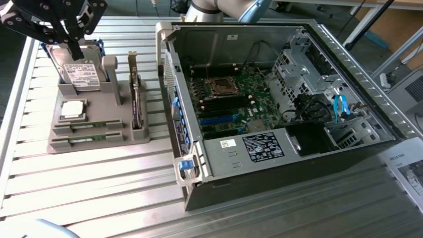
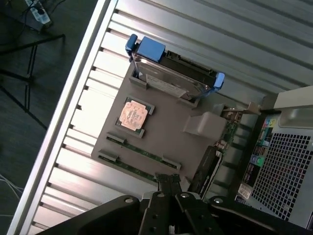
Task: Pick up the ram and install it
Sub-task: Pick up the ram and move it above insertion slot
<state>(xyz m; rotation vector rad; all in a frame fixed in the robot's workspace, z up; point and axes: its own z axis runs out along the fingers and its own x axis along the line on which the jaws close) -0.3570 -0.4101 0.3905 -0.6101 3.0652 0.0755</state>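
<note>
Fingers (image 1: pixel 77 52) pressed shut, holding nothing, hanging above the drive (image 1: pixel 81 73) at the holder's (image 1: pixel 104 112) far end. Ram (image 1: pixel 91 125) stands on edge in the holder's near slots, top edge free to pinch. Case (image 1: pixel 218 42) lies open beside it, board facing up.

A workshop: opened computer case (image 1: pixel 218 39) (slatted metal bench (image 1: pixel 99 188)).
</note>
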